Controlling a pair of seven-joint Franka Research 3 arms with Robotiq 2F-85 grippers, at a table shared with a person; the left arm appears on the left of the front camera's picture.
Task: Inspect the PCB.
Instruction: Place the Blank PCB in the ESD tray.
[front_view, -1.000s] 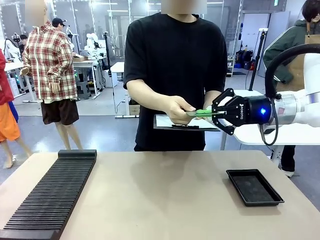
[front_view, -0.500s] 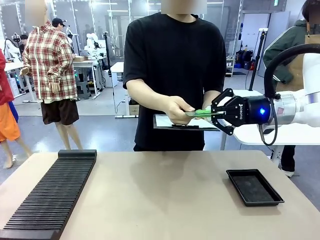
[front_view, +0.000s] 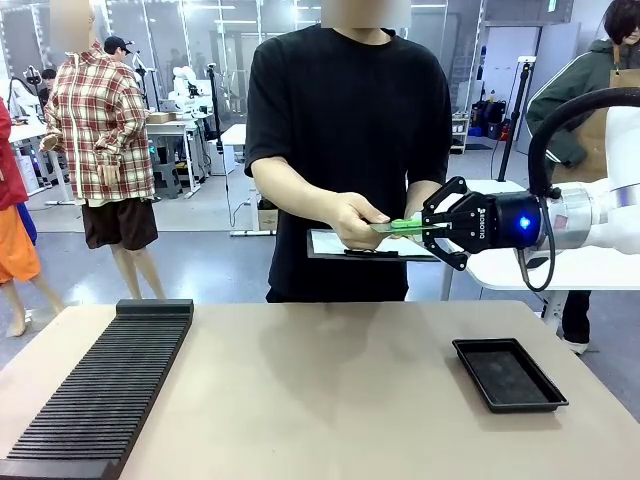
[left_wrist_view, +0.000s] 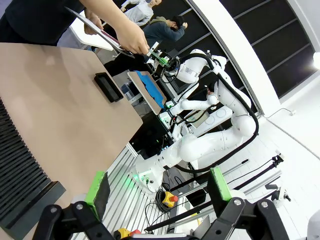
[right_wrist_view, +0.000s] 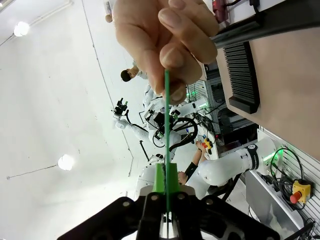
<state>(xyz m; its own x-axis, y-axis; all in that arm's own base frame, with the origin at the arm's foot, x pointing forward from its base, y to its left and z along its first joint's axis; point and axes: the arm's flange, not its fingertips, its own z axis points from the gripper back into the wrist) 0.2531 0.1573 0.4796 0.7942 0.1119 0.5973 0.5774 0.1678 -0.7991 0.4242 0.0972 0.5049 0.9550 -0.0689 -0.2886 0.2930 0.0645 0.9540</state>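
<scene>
Front view: right gripper (front_view: 427, 226) clamped on thin flat green PCB (front_view: 399, 226), person's hand (front_view: 355, 219) pinching its other end; likely handover, one must release.

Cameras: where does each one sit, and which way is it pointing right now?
Front: fixed between the arms, looks across the table at the person; right gripper and a hand both hold the PCB.
Left wrist: on the left wrist, looks along the open left gripper over the table toward the right arm.
Right wrist: on the right wrist, looks along the shut gripper up the edge-on PCB to the hand.
Shared: all three show the hand on the PCB.
</scene>
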